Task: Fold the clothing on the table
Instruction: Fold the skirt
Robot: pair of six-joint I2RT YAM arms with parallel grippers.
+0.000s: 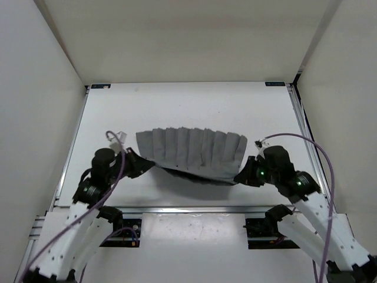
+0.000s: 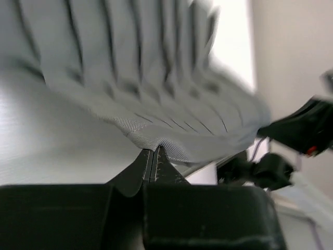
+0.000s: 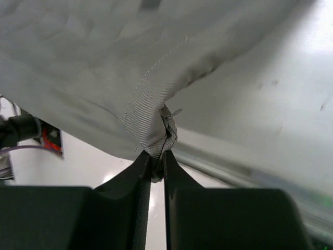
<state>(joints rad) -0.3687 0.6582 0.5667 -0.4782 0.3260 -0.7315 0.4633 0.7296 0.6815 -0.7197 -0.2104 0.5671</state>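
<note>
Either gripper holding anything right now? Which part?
Both hold the clothing: left gripper pinches its near edge at the left corner, right gripper at the right corner.

Robotics lab cell: plain white enclosure walls [image 1: 35, 71], aluminium-railed white table [image 1: 194, 106].

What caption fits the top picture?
Left gripper and right gripper pinch the near corners of a grey pleated fabric skirt over a flat white table.

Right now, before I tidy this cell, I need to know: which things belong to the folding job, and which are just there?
Part of the job: the clothing; the table; the left gripper and the right gripper, each shut on the clothing's near edge.
Just there: purple cables; white enclosure walls.
</note>
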